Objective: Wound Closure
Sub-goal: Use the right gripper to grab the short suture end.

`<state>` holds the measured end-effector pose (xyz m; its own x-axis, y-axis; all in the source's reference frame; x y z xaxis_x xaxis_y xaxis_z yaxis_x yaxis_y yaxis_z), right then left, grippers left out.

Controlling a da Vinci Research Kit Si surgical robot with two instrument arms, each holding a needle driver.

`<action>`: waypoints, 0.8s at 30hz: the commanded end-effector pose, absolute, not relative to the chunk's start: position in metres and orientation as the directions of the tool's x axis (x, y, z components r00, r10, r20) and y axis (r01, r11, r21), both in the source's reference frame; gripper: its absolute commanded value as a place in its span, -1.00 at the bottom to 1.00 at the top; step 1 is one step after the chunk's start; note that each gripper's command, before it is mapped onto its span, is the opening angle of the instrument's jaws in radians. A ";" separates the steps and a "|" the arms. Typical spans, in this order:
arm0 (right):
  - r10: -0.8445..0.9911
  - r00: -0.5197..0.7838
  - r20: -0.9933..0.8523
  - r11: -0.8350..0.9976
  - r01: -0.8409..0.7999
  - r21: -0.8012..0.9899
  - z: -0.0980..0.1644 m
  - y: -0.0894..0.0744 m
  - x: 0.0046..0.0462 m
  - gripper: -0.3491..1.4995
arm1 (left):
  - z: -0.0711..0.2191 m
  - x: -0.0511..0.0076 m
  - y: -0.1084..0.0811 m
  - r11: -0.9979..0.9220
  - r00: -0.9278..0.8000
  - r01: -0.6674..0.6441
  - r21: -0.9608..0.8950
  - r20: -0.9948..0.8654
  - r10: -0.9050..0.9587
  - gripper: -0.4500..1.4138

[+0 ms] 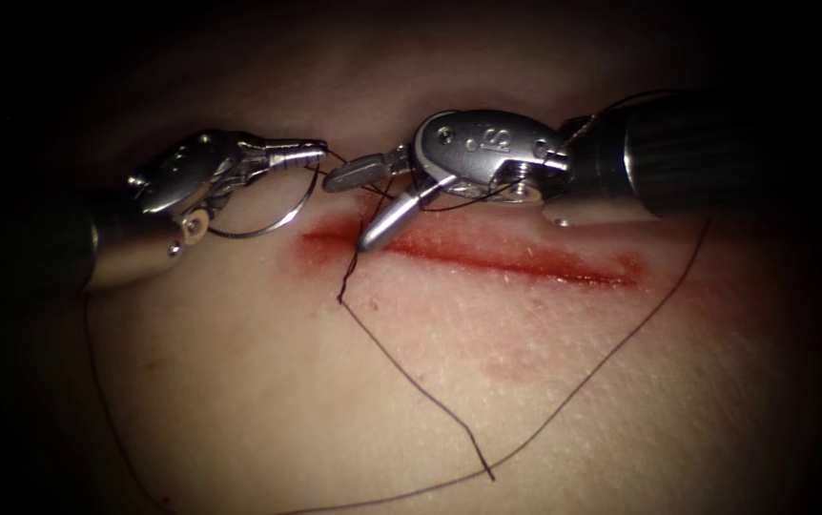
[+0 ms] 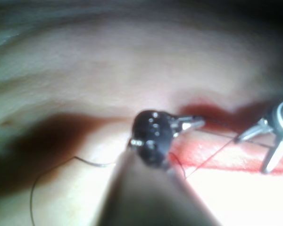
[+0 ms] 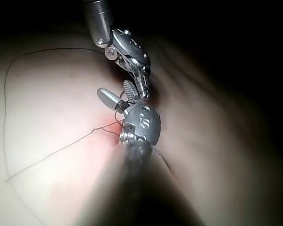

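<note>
My left tool (image 1: 321, 150) has its jaws shut on the curved needle (image 1: 282, 221) near one end. The needle's arc hangs below the jaws, free of the tissue (image 1: 239, 381), just left of the cut's left end. The cut (image 1: 525, 262) runs as a red line across the tissue. My right tool (image 1: 345, 214) stands open over that left end, one jaw pointing at the left tool and one down at the cut. Dark thread (image 1: 411, 377) crosses between its jaws, unclamped. In the right wrist view the left tool (image 3: 144, 94) nearly meets the right tool (image 3: 114, 104).
From the cut's left end the thread runs down the tissue to a free end (image 1: 490, 475). A long loop (image 1: 611, 358) sweeps from under the right shaft round the near side. Red fluid (image 1: 330, 238) stains the cut's edges. In the left wrist view the right tool (image 2: 266, 141) is beyond the left tool (image 2: 193, 123).
</note>
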<state>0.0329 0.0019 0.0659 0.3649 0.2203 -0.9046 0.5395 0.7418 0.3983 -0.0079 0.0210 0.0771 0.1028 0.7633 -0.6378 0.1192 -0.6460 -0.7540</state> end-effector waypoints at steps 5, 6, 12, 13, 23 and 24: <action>0.178 0.352 -0.919 0.700 0.611 0.370 0.066 0.001 0.0338 0.32 | 0.078 -0.0084 0.021 -0.647 0.103 0.124 -0.752 -0.639 0.762 -0.89; 0.174 0.348 -0.921 0.696 0.619 0.365 0.065 0.000 0.0339 0.32 | 0.078 -0.0084 0.021 -0.648 0.103 0.124 -0.752 -0.639 0.762 -0.89; 0.096 0.328 -0.940 0.660 0.686 0.306 0.066 -0.003 0.0344 0.32 | 0.078 -0.0084 0.021 -0.648 0.102 0.127 -0.751 -0.640 0.761 -0.89; 0.082 0.328 -0.941 0.654 0.695 0.299 0.066 -0.003 0.0345 0.32 | 0.078 -0.0084 0.021 -0.648 0.102 0.127 -0.751 -0.640 0.761 -0.89; -0.053 0.315 -0.948 0.594 0.773 0.224 0.069 -0.007 0.0345 0.15 | 0.078 -0.0084 0.021 -0.649 0.102 0.127 -0.750 -0.641 0.761 -0.89; -0.065 0.314 -0.947 0.589 0.778 0.218 0.070 -0.007 0.0345 0.12 | 0.078 -0.0084 0.021 -0.649 0.102 0.127 -0.750 -0.641 0.761 -0.89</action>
<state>0.0341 -0.0065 0.0689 0.3107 -0.0759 -0.9475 0.7837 0.5846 0.2101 -0.0079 0.0207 0.0772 0.1022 0.7606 -0.6412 0.1250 -0.6492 -0.7502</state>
